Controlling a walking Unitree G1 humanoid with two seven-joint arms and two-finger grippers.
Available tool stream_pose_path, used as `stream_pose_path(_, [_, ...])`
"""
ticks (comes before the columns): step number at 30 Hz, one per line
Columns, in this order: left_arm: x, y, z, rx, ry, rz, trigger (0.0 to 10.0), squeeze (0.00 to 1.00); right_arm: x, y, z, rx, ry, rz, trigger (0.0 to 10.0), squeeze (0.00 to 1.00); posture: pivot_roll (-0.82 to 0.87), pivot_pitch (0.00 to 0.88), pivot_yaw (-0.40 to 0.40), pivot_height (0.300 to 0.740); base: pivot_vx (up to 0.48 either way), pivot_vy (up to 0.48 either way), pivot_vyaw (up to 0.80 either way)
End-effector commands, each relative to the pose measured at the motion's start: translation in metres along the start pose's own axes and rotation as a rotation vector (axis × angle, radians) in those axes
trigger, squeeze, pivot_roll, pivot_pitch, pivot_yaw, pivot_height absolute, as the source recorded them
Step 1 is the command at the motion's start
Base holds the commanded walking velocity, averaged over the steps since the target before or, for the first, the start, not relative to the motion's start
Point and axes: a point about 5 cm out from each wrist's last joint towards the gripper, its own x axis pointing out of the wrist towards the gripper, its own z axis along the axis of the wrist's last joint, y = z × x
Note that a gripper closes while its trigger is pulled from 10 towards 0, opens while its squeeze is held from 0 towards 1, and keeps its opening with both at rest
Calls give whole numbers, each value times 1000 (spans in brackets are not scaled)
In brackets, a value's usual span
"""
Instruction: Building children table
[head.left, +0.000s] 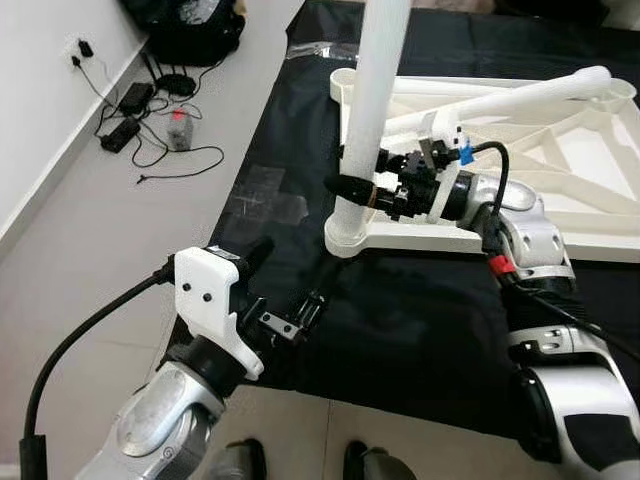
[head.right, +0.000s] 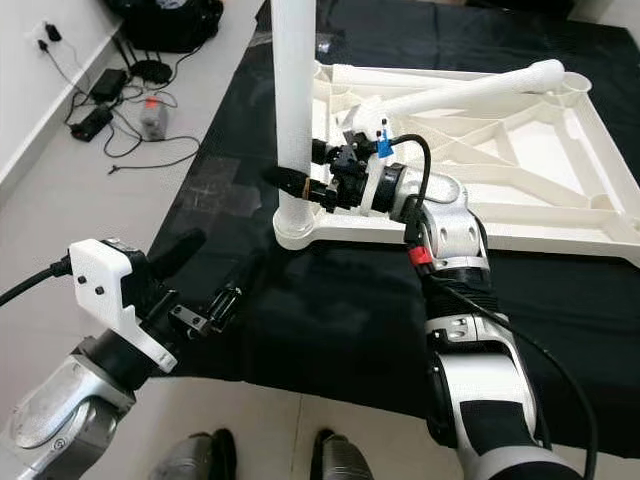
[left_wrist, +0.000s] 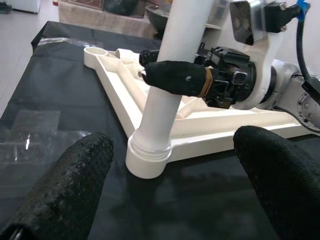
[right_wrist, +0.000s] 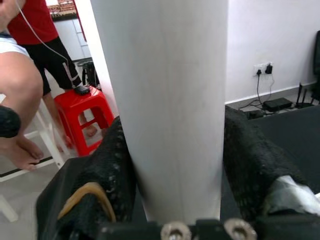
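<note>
Black mat (head.left: 400, 320) | right pincer (head.left: 352, 187) clamps upright leg (head.left: 375, 110) (wrist: red stool (right_wrist: 80, 107))

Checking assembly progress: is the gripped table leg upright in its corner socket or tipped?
Upright. The white leg rises straight from the upturned tabletop's corner socket, with the right gripper shut on it.

Bright, even indoor light; sharp pictures, glare on white plastic.

Silver arms, black cables, white left wrist bracket (head.left: 208, 300).
</note>
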Motion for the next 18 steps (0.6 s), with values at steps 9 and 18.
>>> stream_pose_path(9, [7,2,0,6,-16,-22,10000,0,-27,34,-31,37,101,-191,0,0,49,229,-56,740,0,0,0])
stream_pose_path(18, [16,10,-2,25,-36,-29,10000,0,-18,105,-101,137,375,-967,0,0,-8,154,-55,740,0,0,0])
